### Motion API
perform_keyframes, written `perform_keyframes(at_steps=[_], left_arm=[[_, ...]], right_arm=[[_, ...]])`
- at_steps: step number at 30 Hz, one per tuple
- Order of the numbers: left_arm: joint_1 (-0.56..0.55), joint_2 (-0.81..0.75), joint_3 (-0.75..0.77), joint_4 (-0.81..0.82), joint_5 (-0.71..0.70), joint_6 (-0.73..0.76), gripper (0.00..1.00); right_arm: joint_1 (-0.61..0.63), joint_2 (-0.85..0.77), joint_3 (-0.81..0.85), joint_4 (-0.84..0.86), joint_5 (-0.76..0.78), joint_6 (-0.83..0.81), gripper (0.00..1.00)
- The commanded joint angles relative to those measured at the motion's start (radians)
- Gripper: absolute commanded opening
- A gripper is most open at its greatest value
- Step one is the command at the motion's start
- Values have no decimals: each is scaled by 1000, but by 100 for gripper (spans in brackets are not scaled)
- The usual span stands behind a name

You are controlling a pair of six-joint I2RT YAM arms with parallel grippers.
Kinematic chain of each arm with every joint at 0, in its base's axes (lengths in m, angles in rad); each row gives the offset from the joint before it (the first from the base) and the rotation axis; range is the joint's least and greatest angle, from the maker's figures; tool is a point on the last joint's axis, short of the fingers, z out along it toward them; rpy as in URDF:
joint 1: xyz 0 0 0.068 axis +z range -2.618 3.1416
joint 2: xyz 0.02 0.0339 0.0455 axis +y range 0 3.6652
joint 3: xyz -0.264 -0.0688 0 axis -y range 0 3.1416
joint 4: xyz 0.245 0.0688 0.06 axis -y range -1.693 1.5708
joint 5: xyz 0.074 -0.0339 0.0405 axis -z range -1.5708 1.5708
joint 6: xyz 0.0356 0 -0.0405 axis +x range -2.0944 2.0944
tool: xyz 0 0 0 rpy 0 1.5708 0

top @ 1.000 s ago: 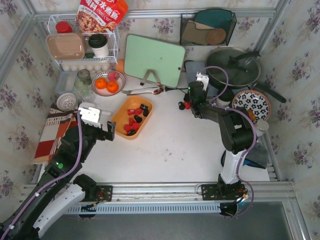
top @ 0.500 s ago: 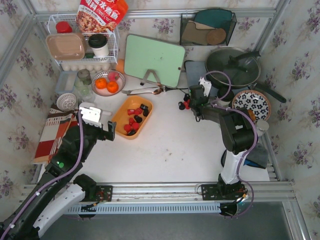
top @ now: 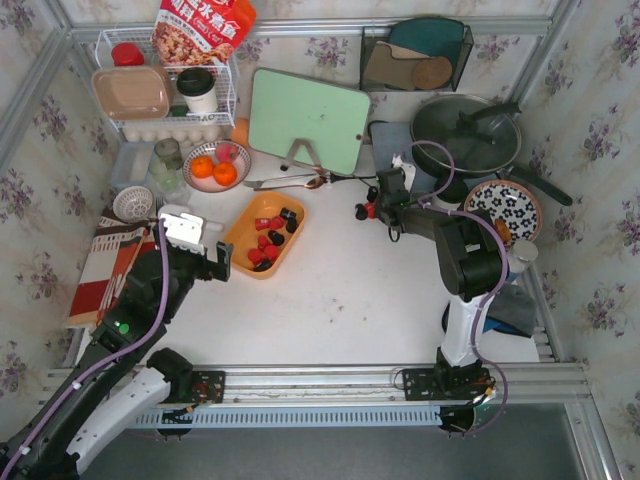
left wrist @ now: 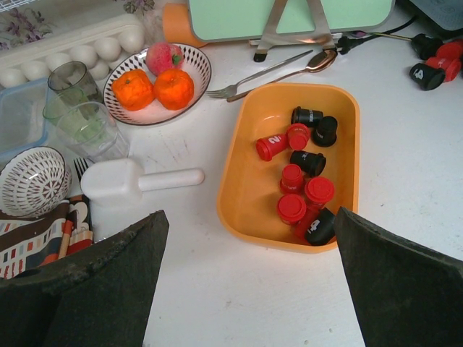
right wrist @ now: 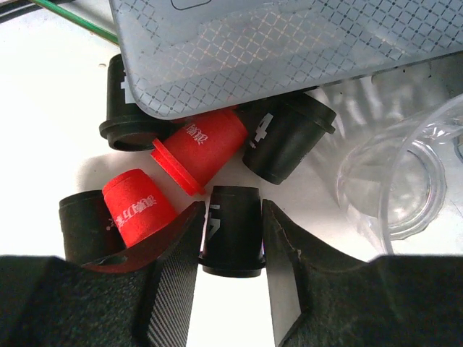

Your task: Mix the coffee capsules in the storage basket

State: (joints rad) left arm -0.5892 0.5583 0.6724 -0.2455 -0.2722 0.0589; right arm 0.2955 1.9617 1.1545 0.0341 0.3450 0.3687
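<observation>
Right fingers [right wrist: 173, 289] bracketing black capsule [right wrist: 231, 231], red capsule [right wrist: 137, 210] crowding one, cup [right wrist: 391, 181] near

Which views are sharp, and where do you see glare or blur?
Top external view: even light, soft shadows. Left wrist view: the storage basket is sharp, the left fingers dark and soft. Right wrist view: the bare table is washed out white; the black capsule between the right fingers is sharp.
</observation>
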Motion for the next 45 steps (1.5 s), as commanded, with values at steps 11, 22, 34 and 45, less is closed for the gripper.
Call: perform_keyframes(at_steps=[11,22,34,45], left_arm=[[0,17,-2,60,101,-9,99],[-61,320,-72,529,390,-265,99],[-185,938,-70,1260,602,262,99],[-218,983,-67,1324,734,356,93]], right_arm=[[1,-111,-60,-2,-93,-24,32],[44,-436,-245,67,-279,-25,30],[233,-645,-359,95,-356,38,30],[341,-766,-458,164,-427,134,30]])
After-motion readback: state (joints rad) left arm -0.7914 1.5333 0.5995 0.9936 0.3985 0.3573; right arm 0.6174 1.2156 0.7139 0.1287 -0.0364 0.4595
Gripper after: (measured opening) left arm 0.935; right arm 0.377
